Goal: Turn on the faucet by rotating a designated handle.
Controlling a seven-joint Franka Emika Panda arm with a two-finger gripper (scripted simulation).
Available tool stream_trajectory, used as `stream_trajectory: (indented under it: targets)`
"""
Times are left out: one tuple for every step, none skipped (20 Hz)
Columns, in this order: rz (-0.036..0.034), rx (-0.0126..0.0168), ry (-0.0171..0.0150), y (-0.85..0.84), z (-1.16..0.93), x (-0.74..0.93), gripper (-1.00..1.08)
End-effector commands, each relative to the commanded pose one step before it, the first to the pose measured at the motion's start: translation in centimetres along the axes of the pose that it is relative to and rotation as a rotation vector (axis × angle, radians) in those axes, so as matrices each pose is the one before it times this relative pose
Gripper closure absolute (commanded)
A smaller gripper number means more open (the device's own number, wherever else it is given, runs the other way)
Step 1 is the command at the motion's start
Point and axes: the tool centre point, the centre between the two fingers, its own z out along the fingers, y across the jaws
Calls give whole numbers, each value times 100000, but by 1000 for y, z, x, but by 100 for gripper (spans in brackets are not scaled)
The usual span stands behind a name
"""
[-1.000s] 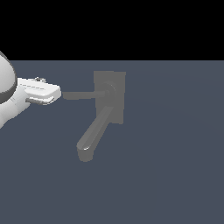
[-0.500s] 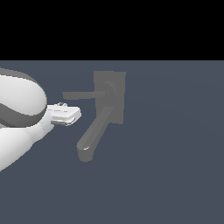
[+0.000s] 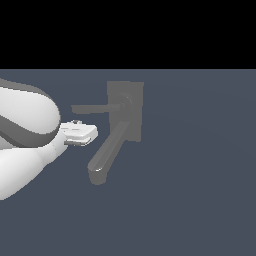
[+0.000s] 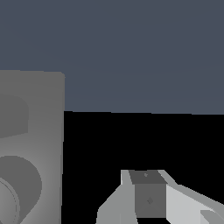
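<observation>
Since the earlier frames the gripper [image 3: 80, 134] has dropped from level with the handle to below it, and more of the white arm [image 3: 25, 145] now bulks in at the exterior view's nine o'clock. Whether the fingers [image 4: 146, 192] are spread or closed I cannot tell; they hold nothing visible. The handle [image 3: 90, 108], a thin flat bar, juts from the round hub [image 3: 125, 103] toward nine o'clock, its free end at about twelve o'clock from the gripper and apart from it. The thick spout [image 3: 106, 156] slants toward seven o'clock, just beside the gripper. The risk, as I judge it: pushing on from here strikes the spout, not the handle, leaving the faucet [image 3: 131, 111] unturned.
</observation>
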Motion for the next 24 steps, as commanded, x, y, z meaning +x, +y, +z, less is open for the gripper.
stream_trajectory:
  targets:
    - [102, 1923, -570, -1215, 502, -214, 108]
    - [-10, 755, -160, -484, 191, -49, 108]
    - [-20, 595, -113, -382, 149, -32, 108]
    - [-20, 424, -75, -273, 106, -20, 108]
    - [-14, 263, -45, -169, 66, -11, 108]
    - [-6, 96, -16, -61, 24, -4, 108]
    - [0, 0, 0, 0, 0, 0, 108]
    - [0, 0, 0, 0, 0, 0, 108]
    - [0, 0, 0, 0, 0, 0, 108]
    - [0, 0, 0, 4, -2, -8, 108]
    - [0, 0, 0, 56, -2, -464, 108]
    - [0, 0, 0, 56, -2, -466, 108]
    - [0, 0, 0, 56, -2, -467, 108]
    - [0, 0, 0, 56, -2, -469, 108]
    - [0, 0, 0, 57, -1, -471, 108]
    - [0, 0, 0, 57, -1, -473, 108]
    - [0, 0, 0, 57, -1, -475, 108]
    - [0, 0, 0, 58, 0, -477, 108]
    - [0, 0, 0, 58, 0, -480, 108]
    - [0, 0, 0, 59, 0, -482, 108]
    - [0, 0, 0, 60, 1, -484, 108]
    - [0, 0, 0, 60, 2, -487, 108]
    - [0, 0, 0, 62, 3, -489, 108]
    - [0, 0, 0, 64, 5, -492, 108]
